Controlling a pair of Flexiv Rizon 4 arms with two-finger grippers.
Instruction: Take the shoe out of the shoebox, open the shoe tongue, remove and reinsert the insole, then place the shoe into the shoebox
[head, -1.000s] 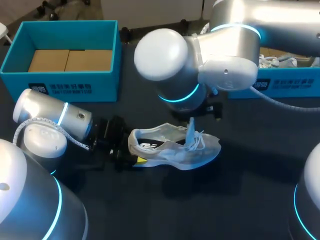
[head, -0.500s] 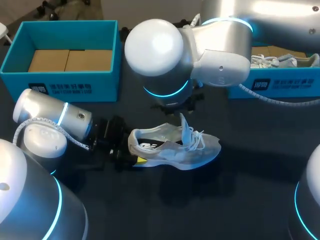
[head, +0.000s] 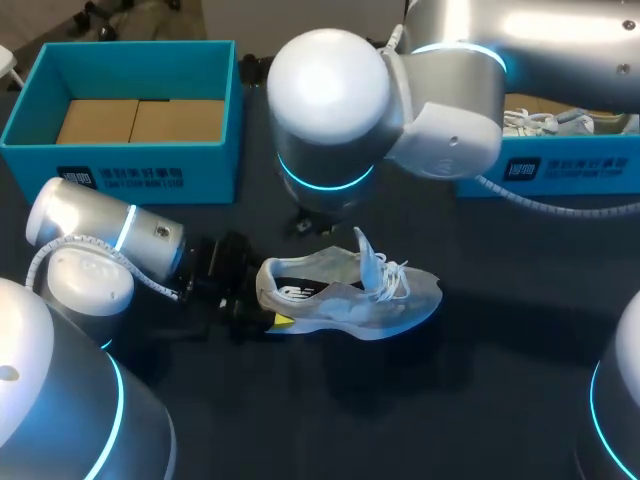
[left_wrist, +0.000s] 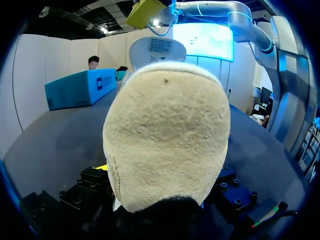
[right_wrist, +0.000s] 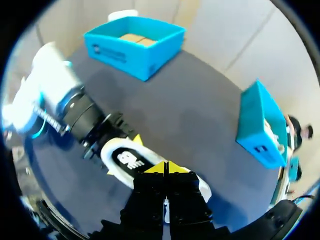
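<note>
A white sneaker (head: 350, 295) sits upright mid-table, heel to the left, its tongue (head: 363, 255) standing up. My left gripper (head: 270, 298) is shut on the heel, a yellow tip on either side. The beige heel (left_wrist: 167, 145) fills the left wrist view. My right arm (head: 330, 100) reaches over from the right and hides its own gripper in the head view. In the right wrist view my right gripper (right_wrist: 166, 169) hangs above the shoe (right_wrist: 131, 161), yellow tips pressed together with nothing between them.
A blue box (head: 120, 100) with brown cardboard inside stands at the back left. A second blue box (head: 560, 165) at the back right holds another white shoe. Bare dark table lies in front of the sneaker.
My right gripper has closed from wide open and its arm has shifted left above the shoe. The tongue now leans a little to the left. The left arm and shoe have not moved.
</note>
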